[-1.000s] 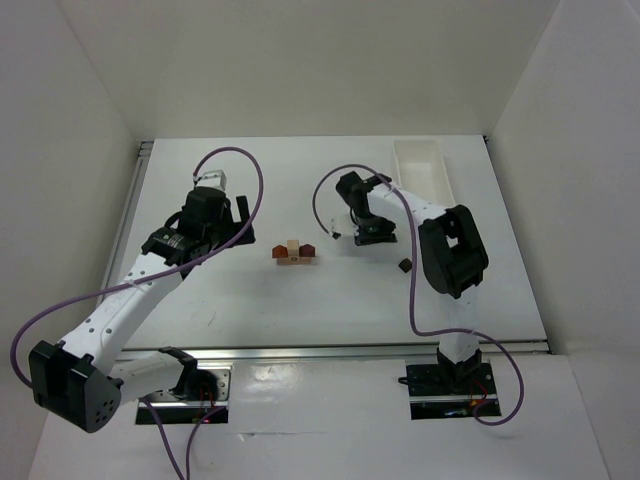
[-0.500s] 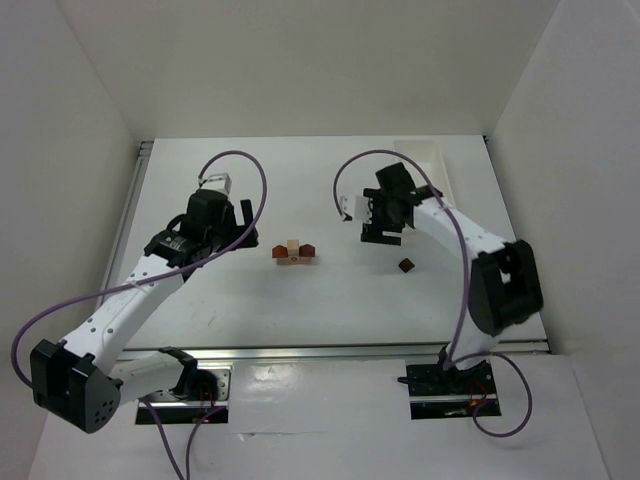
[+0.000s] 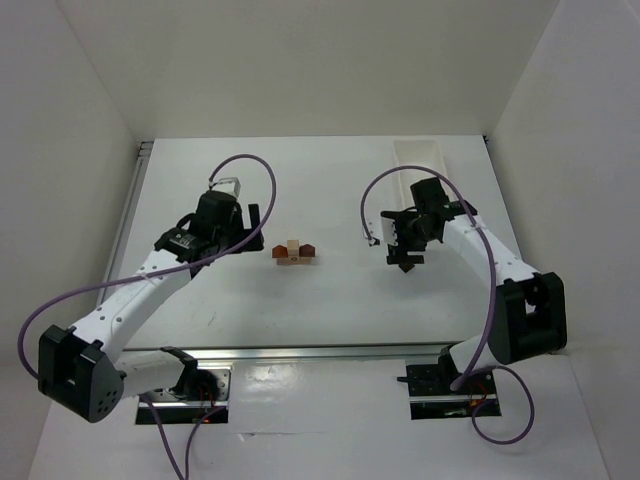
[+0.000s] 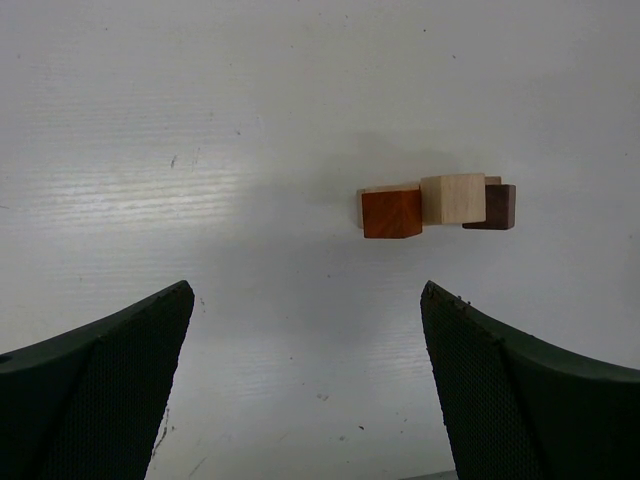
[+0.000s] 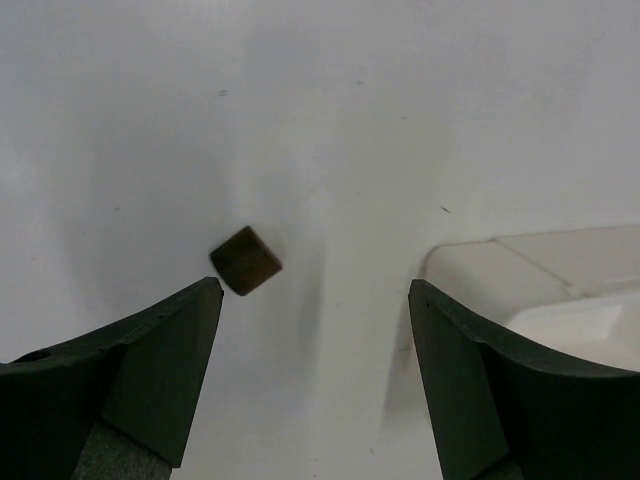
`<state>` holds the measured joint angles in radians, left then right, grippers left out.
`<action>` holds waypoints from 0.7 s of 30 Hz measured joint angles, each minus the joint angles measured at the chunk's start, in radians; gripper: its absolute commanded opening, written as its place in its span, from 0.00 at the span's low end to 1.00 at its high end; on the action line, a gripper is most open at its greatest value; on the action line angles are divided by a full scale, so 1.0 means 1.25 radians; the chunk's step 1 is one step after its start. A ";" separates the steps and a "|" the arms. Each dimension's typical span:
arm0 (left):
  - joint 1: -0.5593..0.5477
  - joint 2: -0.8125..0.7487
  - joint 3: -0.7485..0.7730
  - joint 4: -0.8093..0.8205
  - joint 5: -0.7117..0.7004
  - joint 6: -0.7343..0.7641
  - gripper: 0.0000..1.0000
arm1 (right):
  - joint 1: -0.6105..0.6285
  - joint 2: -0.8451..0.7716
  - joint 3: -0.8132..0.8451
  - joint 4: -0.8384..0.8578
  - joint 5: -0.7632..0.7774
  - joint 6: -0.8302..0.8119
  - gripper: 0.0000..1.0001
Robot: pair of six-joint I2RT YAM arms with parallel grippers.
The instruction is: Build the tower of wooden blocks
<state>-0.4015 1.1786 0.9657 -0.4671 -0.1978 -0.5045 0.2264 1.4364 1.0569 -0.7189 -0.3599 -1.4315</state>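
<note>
Bases of both arms sit at the near edge of the table [image 3: 330, 310]. The left arm reaches far and rightward from there. The left gripper [image 4: 308, 300] hangs above the table left of the middle, jaws spread wide with nothing between them.

Just to its right, near the middle of the table, lies the cluster of blocks [image 3: 296, 252], clear of both grippers. The left wrist view shows three of them touching in a row: an orange block [image 4: 392, 213], a pale block [image 4: 453, 198] and a brown block [image 4: 492, 205]. A tan piece shows at the edge of the row, and I cannot tell whether it lies under or behind it.

The right arm bends in from the right side of the table. The right gripper [image 5: 315, 290] hangs over the table right of the middle, released and empty. A loose dark block [image 5: 245, 260] lies on the table just past its fingertips, close to one finger [image 5: 150, 370], not between them and not touching.

Farther off, in the far right corner of the table, stands a white tray [image 3: 420, 160].
</note>
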 measured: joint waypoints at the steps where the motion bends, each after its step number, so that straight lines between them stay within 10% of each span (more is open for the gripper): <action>1: -0.004 0.003 0.000 -0.002 -0.002 0.000 1.00 | -0.002 0.000 -0.002 -0.023 -0.007 -0.011 0.83; 21: -0.104 0.030 -0.014 -0.009 -0.063 -0.021 1.00 | -0.063 0.004 -0.217 0.042 -0.030 -0.118 0.85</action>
<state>-0.5312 1.2160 0.9478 -0.4786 -0.2771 -0.5304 0.1474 1.4414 0.7853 -0.6670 -0.3969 -1.5787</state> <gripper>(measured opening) 1.000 0.851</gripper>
